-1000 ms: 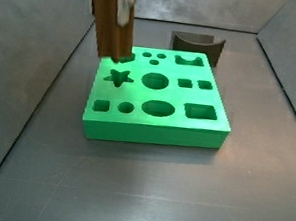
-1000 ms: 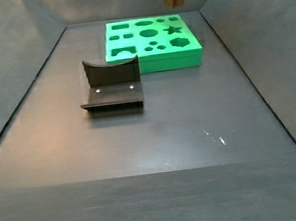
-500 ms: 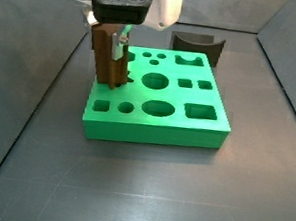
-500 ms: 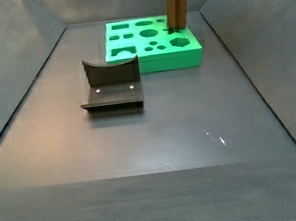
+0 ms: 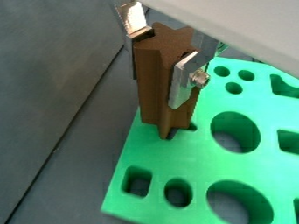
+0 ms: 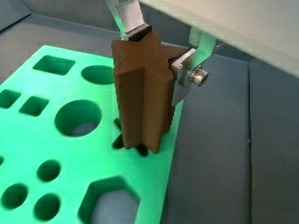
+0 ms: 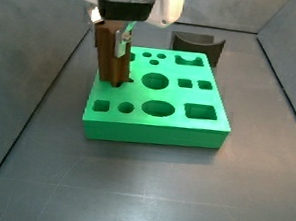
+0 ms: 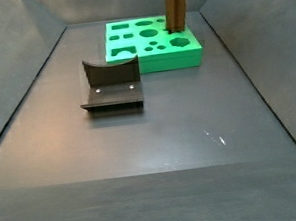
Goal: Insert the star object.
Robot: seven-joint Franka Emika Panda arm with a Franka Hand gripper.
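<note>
The star object (image 5: 162, 79) is a tall brown ridged peg. It stands upright with its lower end on the star-shaped hole of the green block (image 7: 163, 119), out of line with it and not yet in it. It also shows in the wrist view (image 6: 142, 96) and in both side views (image 7: 111, 56) (image 8: 176, 8). My gripper (image 5: 163, 48) is shut on the peg's upper part, one silver finger (image 5: 184, 77) on each side. The gripper (image 7: 117, 26) stands above the block's star-hole corner (image 8: 173, 29).
The green block (image 8: 151, 44) has several other shaped holes, round and square. A black block with a concave top (image 8: 110, 85) sits apart from it on the grey floor (image 7: 200, 36). Grey walls enclose the floor on all sides.
The peg has come down from above the block onto the star hole, with the gripper now low in view. Since half a second ago it has barely moved.
</note>
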